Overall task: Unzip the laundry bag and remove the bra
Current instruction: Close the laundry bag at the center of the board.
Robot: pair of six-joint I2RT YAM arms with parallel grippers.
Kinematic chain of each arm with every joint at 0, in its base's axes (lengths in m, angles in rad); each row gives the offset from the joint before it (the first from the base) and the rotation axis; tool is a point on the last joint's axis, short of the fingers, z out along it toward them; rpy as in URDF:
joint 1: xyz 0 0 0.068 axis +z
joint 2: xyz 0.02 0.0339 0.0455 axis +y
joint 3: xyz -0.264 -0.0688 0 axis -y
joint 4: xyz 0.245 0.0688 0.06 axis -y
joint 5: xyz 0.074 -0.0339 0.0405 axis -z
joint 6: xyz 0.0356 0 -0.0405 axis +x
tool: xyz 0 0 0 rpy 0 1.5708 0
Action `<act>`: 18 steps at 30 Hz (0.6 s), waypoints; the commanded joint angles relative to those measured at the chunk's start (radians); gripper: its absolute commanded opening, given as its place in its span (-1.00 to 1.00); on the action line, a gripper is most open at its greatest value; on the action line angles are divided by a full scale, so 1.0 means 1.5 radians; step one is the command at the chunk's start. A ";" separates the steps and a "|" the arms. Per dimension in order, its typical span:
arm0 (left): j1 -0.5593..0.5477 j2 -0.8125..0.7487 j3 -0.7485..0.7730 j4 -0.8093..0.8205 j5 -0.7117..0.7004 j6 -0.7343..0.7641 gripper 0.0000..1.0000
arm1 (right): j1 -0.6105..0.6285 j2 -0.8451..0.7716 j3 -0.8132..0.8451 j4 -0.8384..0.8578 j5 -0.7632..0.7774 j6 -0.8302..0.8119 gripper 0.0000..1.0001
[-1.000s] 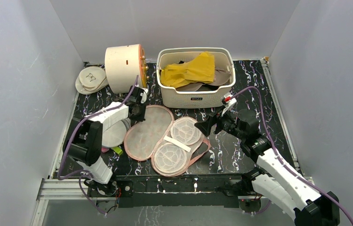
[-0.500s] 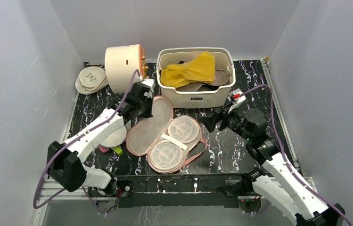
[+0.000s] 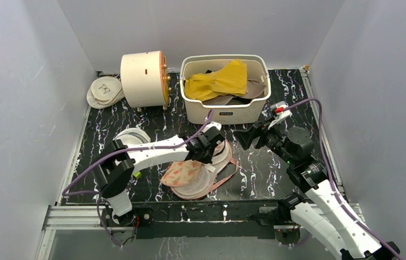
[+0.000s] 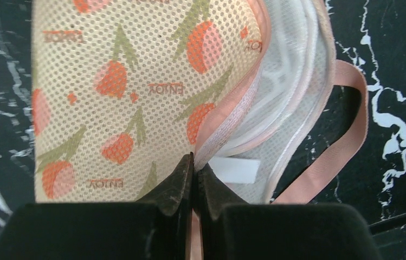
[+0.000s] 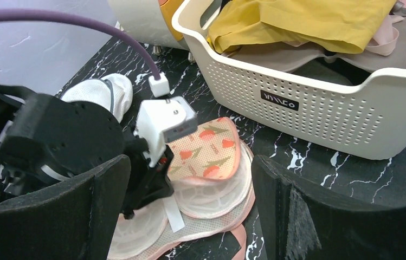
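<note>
The laundry bag [image 3: 189,176] lies front centre on the black marbled table. Its floral flap [image 4: 135,92] is folded over the white mesh domes [image 4: 292,92]. My left gripper [image 3: 207,147] is shut on the pink trim at the flap's edge [image 4: 194,162]. The pink strap [image 4: 347,124] loops out to the right. My right gripper [image 3: 244,140] is open and empty, hovering just right of the bag; the bag shows between its fingers in the right wrist view [image 5: 211,146]. I cannot make out a bra.
A white basket [image 3: 226,111] with a yellow cloth [image 3: 219,78] stands behind the bag. A cream cylinder [image 3: 143,78] and white discs [image 3: 104,91] are at the back left. A round white mesh disc [image 3: 131,136] lies left of the bag.
My left gripper has swung the flap from flat-open on the left up and over to the right, onto the mesh domes. My right gripper has drawn back a little to the right.
</note>
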 commanded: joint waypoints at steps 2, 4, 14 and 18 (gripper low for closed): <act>-0.015 0.022 -0.008 0.088 0.035 -0.059 -1.00 | 0.002 -0.018 0.042 0.005 0.027 -0.008 0.63; -0.015 0.027 -0.011 0.095 0.034 -0.068 -1.00 | 0.002 -0.019 0.049 -0.003 0.031 -0.013 0.64; -0.017 -0.006 -0.061 0.186 0.095 -0.089 -0.75 | 0.002 -0.004 0.049 -0.002 0.023 -0.010 0.65; -0.016 -0.080 -0.103 0.186 0.062 -0.068 0.08 | 0.002 -0.001 0.050 -0.013 0.024 -0.011 0.66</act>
